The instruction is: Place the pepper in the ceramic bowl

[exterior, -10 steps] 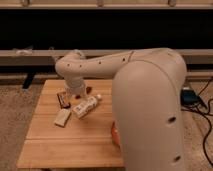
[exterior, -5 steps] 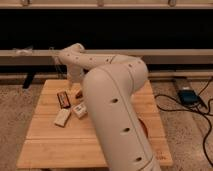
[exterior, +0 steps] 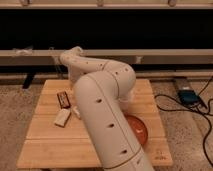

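Observation:
The ceramic bowl [exterior: 141, 131] is a glossy orange-red dish on the right part of the wooden table [exterior: 50, 147]. Its left side is covered by my arm. The pepper is hidden or out of view. My big white arm [exterior: 102, 115] rises from the bottom middle, bends at an elbow [exterior: 120, 75] and reaches back left to a joint [exterior: 72, 57] over the table's far edge. The gripper does not show; the arm covers most of what lies beyond that joint.
A dark brown packet [exterior: 63, 98] and a white packet [exterior: 62, 118] lie on the table's left half. A white bottle [exterior: 76, 111] peeks out beside the arm. A whitish part of my arm hangs beyond the bowl. Cables and a blue box [exterior: 187, 96] lie on the floor at right.
The arm has swung, and its links now lean diagonally across the middle of the view. More of the orange-red bowl shows on the right than before.

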`<action>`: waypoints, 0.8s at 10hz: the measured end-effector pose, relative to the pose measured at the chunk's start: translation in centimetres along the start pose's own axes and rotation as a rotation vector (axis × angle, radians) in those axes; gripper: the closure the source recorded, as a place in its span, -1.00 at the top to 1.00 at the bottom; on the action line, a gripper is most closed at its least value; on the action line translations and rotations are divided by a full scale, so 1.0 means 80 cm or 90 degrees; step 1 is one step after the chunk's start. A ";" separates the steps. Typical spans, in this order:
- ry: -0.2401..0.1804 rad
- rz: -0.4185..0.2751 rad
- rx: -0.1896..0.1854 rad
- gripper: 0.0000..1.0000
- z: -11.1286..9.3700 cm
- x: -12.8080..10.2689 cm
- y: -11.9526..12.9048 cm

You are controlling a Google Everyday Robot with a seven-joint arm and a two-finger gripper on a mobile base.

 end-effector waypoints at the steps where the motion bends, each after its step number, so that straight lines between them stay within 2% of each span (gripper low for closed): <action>1: -0.001 0.005 0.002 0.30 0.001 -0.002 -0.001; 4: 0.004 0.016 0.011 0.30 0.010 -0.005 -0.008; 8: 0.025 0.028 0.017 0.30 0.041 -0.003 -0.020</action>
